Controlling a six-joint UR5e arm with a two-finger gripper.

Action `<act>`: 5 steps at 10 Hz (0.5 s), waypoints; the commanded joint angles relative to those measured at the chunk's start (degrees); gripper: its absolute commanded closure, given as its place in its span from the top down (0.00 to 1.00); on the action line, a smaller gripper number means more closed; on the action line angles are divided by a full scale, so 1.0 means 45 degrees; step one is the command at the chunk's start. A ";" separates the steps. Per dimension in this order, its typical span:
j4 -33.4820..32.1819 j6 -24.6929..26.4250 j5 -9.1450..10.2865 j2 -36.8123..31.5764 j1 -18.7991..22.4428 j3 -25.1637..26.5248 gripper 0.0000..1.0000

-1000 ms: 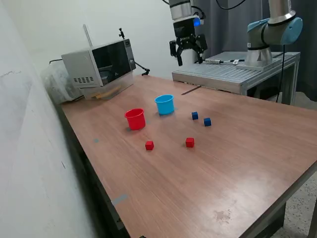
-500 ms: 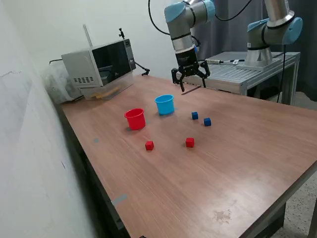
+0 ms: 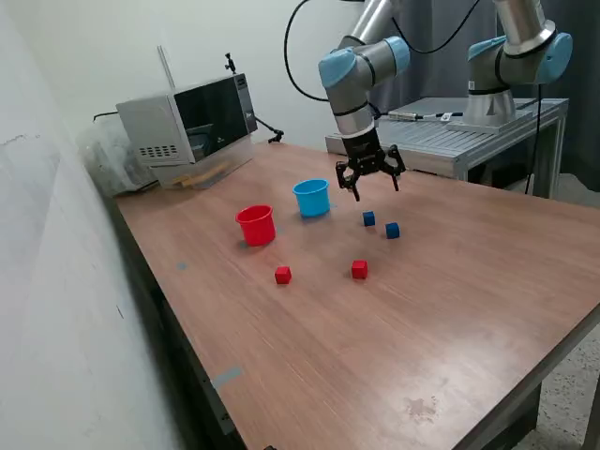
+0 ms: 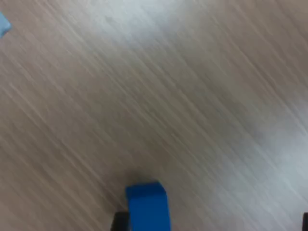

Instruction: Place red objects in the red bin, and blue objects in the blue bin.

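Gripper [image 3: 371,187] hangs wide open, empty, above 2 blue cubes [image 3: 369,218]; probably one shows at the bottom edge of the blurry wrist view.

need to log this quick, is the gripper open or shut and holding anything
gripper: open, fingers spread, holding nothing; it hangs above the table near a dark blue cube.

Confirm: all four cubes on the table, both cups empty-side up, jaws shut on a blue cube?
Not quite. The exterior view shows the gripper open and empty, hovering above the blue cubes. The rest holds: red cubes on the table, red cup and blue cup upright.
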 commanded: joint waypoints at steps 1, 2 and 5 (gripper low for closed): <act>-0.0419 -0.0009 -0.0280 0.0681 0.0011 -0.0062 1.00; -0.0459 0.0030 -0.0281 0.0896 -0.0008 -0.0082 1.00; -0.0537 0.0147 -0.0417 0.1111 -0.0087 -0.0296 1.00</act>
